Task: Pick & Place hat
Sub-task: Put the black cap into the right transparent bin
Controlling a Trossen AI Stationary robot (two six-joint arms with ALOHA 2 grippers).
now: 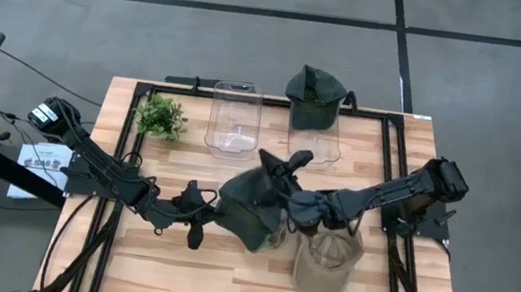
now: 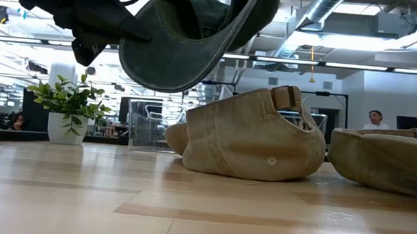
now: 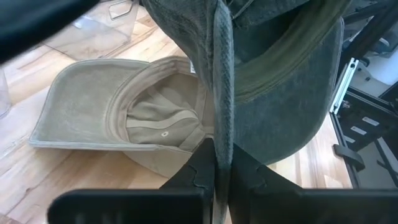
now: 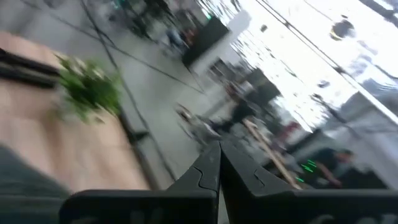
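Note:
A dark green hat (image 1: 252, 211) hangs in the air over the middle of the table, with my left gripper (image 1: 203, 215) shut on it from the table's left. In the low view this hat (image 2: 180, 53) floats clear above a tan hat (image 2: 254, 134). My right gripper (image 1: 288, 165) is level at the hat's far right side. Its fingers (image 4: 208, 165) are shut with nothing showing between them. The tan hat (image 3: 124, 118) lies upside down on the wood below, and a second tan hat (image 1: 326, 261) lies nearer the front edge. My left gripper pinches a thick edge of the dark green hat (image 3: 221, 106) between its two fingers (image 3: 196, 174). That edge runs straight out from the fingertips. The fingers come from the table's left, slanting a little down. The hat is lifted clear, its rounded brim (image 3: 286, 118) hanging beside the fingers. Whether my right gripper touches the hat, I cannot tell.
Two clear containers (image 1: 234, 117) (image 1: 314, 141) stand at the back; another dark green hat (image 1: 314, 87) sits on the right one. A small potted plant (image 1: 162, 116) is at the back left. Bare wood lies along the front left (image 1: 143, 272).

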